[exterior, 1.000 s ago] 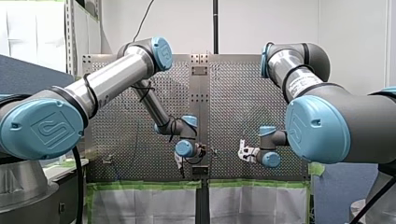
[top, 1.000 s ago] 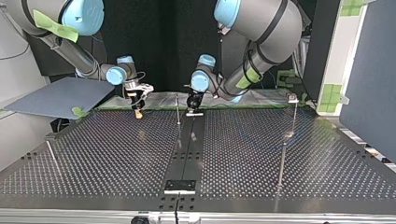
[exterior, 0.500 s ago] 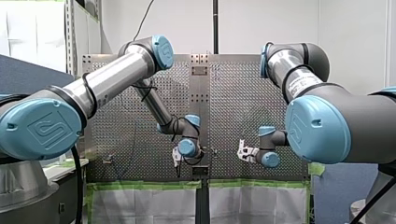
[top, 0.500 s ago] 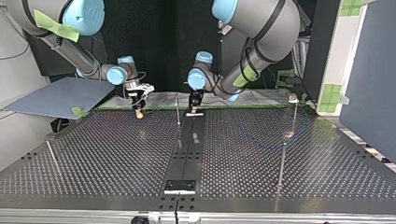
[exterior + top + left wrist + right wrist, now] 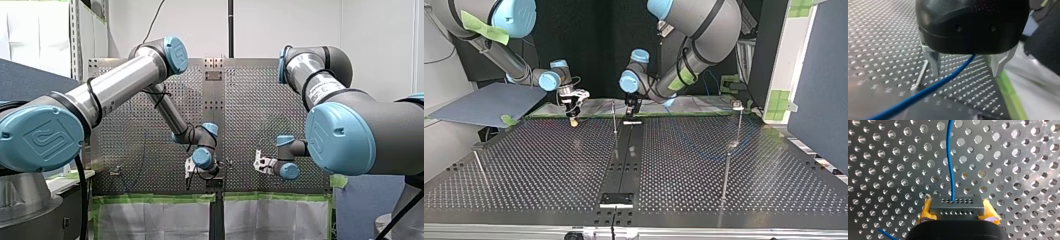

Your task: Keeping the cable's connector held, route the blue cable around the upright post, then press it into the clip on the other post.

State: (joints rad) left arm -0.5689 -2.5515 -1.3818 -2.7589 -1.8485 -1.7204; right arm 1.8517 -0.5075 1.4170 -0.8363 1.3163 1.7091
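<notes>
Two states: my right gripper [image 5: 957, 203] clamps the connector [image 5: 958, 209] — my left gripper [image 5: 966, 73] gapes, blue cable [image 5: 923, 93] vanishing under its body.

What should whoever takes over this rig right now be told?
Right gripper: shut on the connector.
Left gripper: open, blue cable running loose between its fingers, beside the thin post.
Done: connector held; no wrap around the post shows.
Left: loop the cable around that post, then press it into the clip at the top view's right.
</notes>
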